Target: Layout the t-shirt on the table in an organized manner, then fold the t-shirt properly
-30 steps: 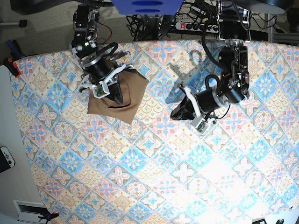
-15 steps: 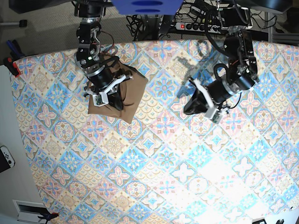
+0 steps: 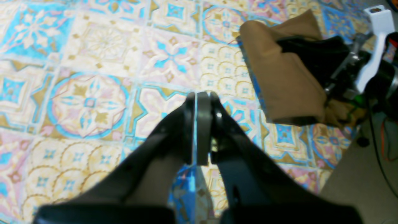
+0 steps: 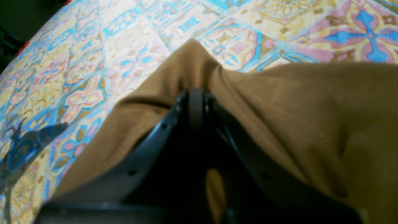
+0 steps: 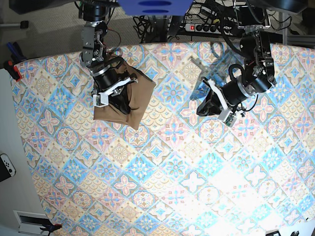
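1. Both sets of jaws read as pressed together from my seat. On the left gripper [image 3: 199, 102] the two fingers meet along a thin seam with nothing between them, and it hangs over bare patterned cloth, touching no object that I can make out.
2. Looking through the right wrist camera, I see the right gripper [image 4: 196, 96] with its fingers together too, tips buried in a raised ridge of tan fabric. The cloth wraps close around both fingers; I read this as the shut fingers pressing into that ridge, though the exact contact is hidden by the fold.
3. Moving outward, the t-shirt [image 5: 135, 96] lies as a compact folded bundle near the far edge of the table [image 5: 162, 167], on the side of the right arm. Its layers are stacked, with a dark crease at the near edge.
4. From the left wrist view the bundle sits well apart from the left gripper, with the right arm's black and white body lying over its far part.
5. Beyond the table's far edge I see a power strip [image 5: 209, 28] and tangled cables. A white game controller [image 5: 6, 166] lies off the table's side.
6. Between the two arms only open tabletop shows.
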Motion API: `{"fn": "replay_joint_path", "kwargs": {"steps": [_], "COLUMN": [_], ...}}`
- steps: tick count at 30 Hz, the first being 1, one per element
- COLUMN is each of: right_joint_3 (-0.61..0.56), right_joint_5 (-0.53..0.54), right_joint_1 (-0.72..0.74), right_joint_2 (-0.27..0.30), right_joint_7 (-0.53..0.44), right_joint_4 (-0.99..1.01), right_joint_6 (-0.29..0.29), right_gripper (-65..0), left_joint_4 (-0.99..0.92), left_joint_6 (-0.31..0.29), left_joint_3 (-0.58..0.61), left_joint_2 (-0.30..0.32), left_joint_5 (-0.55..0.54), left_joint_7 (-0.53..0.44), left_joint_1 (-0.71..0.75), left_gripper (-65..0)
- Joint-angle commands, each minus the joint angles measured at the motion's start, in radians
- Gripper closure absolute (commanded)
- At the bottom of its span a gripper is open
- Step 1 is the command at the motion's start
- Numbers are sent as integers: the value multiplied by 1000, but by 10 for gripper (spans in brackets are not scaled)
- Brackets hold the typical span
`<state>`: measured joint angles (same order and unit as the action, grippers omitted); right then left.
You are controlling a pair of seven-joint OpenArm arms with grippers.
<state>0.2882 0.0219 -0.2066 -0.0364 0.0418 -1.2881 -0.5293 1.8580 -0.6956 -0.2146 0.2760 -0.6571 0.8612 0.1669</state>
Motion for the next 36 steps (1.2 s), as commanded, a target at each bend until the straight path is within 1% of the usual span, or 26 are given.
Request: {"fn": "replay_joint_path", "kwargs": {"steps": [1,3,4,7,10,12,15,19,21,23,25,27,31,33,35,36], "right_joint_3": [12,26,33,64,105,113,113,121,124,158,200,243,305,319,348,366], "right_joint_5": [-58,-58,-58,-58,-58,-58,-58,-58,-58,-58,-58,-58,-49,6,92,134], "right_joint_1": [-21,-23,-23,-23,-24,-43,-86,-141,-201,-255,-279,-288,-308,-354,-394,-416], "right_joint_2": [10,10,10,10,7,3,3,-1,-27,-70,-107,-113,-118,-118,-118,-118], "right_joint_7": [96,97,108,168,203,232,266,263,261,244,192,145,100,97,73,59], "right_joint_4": [-31,-127,-180,-344,-497,-559,-609,-634,-634,-634,-634,-635,-632,-632,-634,-634], "right_joint_6": [33,33,33,33,33,33,34,39,39,39,39,39,39,41,44,54], "right_gripper": [0,0,0,0,0,0,0,0,0,0,0,0,0,0,0,0], "left_joint_4": [19,24,35,84,156,188,214,223,225,225,225,225,222,220,217,211], "left_joint_6": [-3,-3,-3,-3,-3,-3,-3,-3,-3,-3,-3,-3,-3,-3,-3,-3], "left_joint_3": [-7,-9,-9,-6,-12,-12,-12,-10,-12,-12,-10,-6,-4,-4,-4,-4], "left_joint_2": [6,7,19,49,59,67,62,62,62,65,65,65,62,61,61,61], "left_joint_5": [-19,-17,-17,-16,1,47,156,248,270,288,314,345,408,415,420,420], "left_joint_7": [-24,-24,-24,-26,-26,-32,-33,-35,-41,-87,-150,-218,-325,-376,-423,-442], "left_joint_1": [-10,-10,-10,10,36,62,98,153,193,242,303,360,463,507,544,566], "left_gripper": [0,0,0,0,0,0,0,0,0,0,0,0,0,0,0,0]}}
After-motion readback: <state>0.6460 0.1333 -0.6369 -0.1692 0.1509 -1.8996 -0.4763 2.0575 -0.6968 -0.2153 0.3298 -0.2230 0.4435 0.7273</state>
